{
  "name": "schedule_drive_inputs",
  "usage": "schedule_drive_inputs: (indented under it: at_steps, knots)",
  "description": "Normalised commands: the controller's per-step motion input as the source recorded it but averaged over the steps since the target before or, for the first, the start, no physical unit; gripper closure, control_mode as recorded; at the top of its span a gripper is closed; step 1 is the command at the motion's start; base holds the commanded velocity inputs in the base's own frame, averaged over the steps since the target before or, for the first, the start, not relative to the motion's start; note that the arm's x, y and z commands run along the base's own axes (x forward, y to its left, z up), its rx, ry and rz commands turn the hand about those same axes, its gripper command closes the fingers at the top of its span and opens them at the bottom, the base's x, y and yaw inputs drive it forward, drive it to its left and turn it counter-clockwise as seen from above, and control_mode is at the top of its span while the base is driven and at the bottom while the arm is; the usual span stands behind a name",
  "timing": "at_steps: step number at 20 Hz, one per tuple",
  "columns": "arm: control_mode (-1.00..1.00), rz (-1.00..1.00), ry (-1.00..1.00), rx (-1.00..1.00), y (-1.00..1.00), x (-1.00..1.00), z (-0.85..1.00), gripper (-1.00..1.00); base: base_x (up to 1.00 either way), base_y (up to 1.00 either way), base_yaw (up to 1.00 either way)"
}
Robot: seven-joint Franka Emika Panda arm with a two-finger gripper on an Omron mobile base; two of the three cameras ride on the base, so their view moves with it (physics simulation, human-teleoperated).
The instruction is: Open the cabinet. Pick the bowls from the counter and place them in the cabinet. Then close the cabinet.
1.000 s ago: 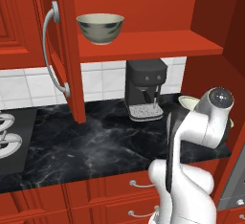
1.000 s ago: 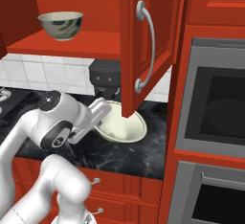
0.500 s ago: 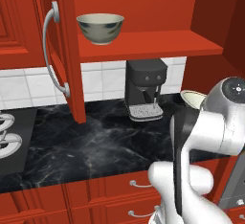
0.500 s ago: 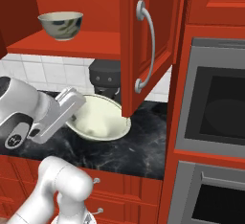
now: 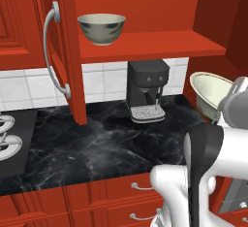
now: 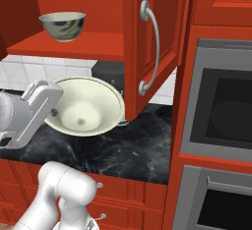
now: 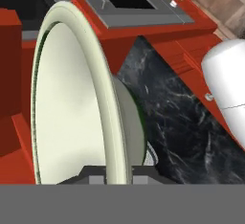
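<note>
The cabinet [image 5: 155, 44] stands open, both doors swung out. On its red shelf [image 6: 78, 47] sits the deeper cream bowl [image 5: 101, 27] [image 6: 62, 25] with dark bluish marks. My gripper [image 6: 51, 107] [image 7: 117, 174] is shut on the rim of the wider, shallower bowl [image 5: 210, 92] [image 6: 88, 107] [image 7: 72, 98]. That bowl hangs tilted above the black marble counter [image 5: 97, 143] [image 6: 123, 150], below shelf level, its hollow facing the right base camera. Its dark green rim edge shows in the hand view.
A black coffee machine [image 5: 147, 95] stands at the back of the counter under the shelf. The left door with its silver handle [image 5: 51, 51] and the right door with its handle [image 6: 150, 47] jut out towards me. Hob [image 5: 7, 138] at left, oven [image 6: 221, 111] at right.
The arm has risen with the wide bowl, lifting it higher above the counter and tipping it more upright. The bowl on the shelf and both doors have stayed put.
</note>
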Motion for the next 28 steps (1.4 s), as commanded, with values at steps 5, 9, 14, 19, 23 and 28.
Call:
schedule_drive_inputs:
  at_steps: [5,9,14,19,23,28]
  knots:
    - [-1.00,0.07,-0.06,-0.04,0.07,-0.31,0.36,1.00,0.00,0.00,0.00]
    - [-1.00,0.06,-0.07,-0.08,0.09,-0.11,0.18,1.00,0.00,0.00,0.00]
    - [-1.00,0.07,-0.03,-0.10,0.07,0.00,0.18,1.00,0.00,0.00,0.00]
    - [-1.00,0.10,-0.03,-0.10,0.00,0.04,0.20,1.00,0.00,0.00,0.00]
    - [-1.00,0.10,-0.03,-0.10,0.00,0.07,0.21,1.00,0.00,0.00,0.00]
    - [-1.00,0.07,0.00,-0.08,0.00,0.13,0.19,1.00,0.00,0.00,0.00]
